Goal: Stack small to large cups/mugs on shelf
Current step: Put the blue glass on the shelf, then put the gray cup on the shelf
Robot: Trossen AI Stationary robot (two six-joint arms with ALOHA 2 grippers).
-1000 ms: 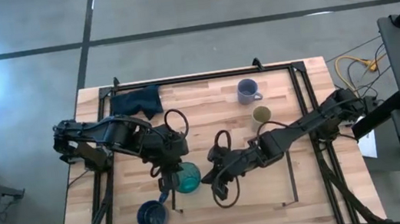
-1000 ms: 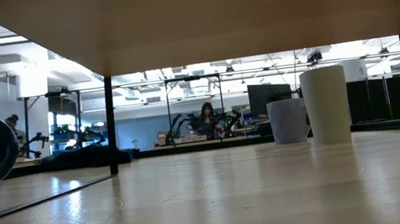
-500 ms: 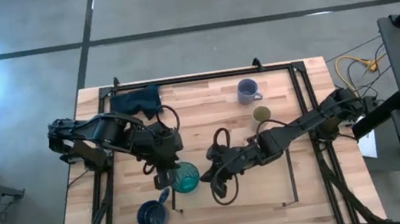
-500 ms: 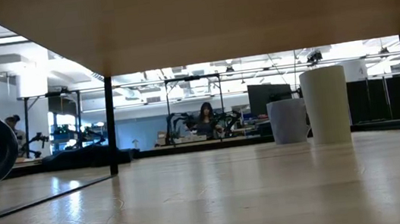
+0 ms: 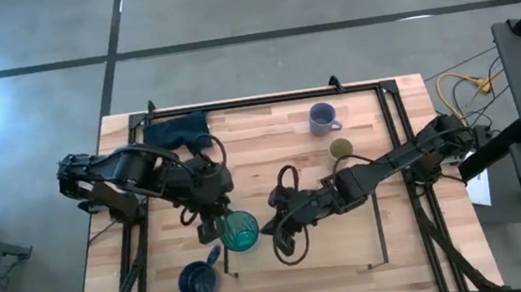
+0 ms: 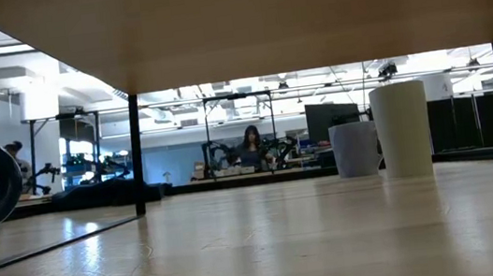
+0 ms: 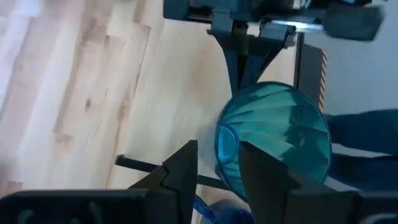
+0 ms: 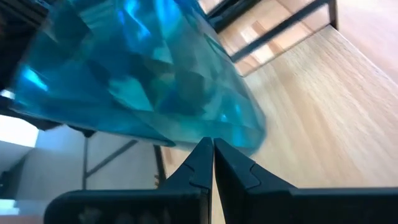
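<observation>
Tumbler first: your teal see-through faceted tumbler (image 5: 241,231) stands at lower centre-left of the high view, right at the left rail of the shelf. Your left gripper (image 5: 213,229) sits against its left side; in the left wrist view its two dark fingers (image 7: 181,171) are parted, one either side of the tumbler's (image 7: 273,140) rim wall, without visibly clamping it. Your right gripper (image 5: 274,229) is just right of the tumbler, jaws clenched on nothing; in the right wrist view its tips (image 8: 212,152) meet right below the teal wall (image 8: 137,74), whether touching it you can't tell.

Below-left of the tumbler, the wide dark blue handled mug (image 5: 197,281) sits near the lower edge of the wooden tabletop (image 5: 428,265).

The flat light-wood shelf board with thin black rails (image 5: 281,148) fills frame centre. The small olive-tan cup (image 5: 341,149) is on the tabletop beyond it, right of centre, and the lavender-grey handled mug (image 5: 321,118) just above that, near the upper edge. Same pair shows right of centre in the low view: cup (image 6: 401,128) in front, mug (image 6: 354,148) behind it.

A crumpled dark blue cloth (image 5: 177,133) lies at the tabletop's upper left corner.
</observation>
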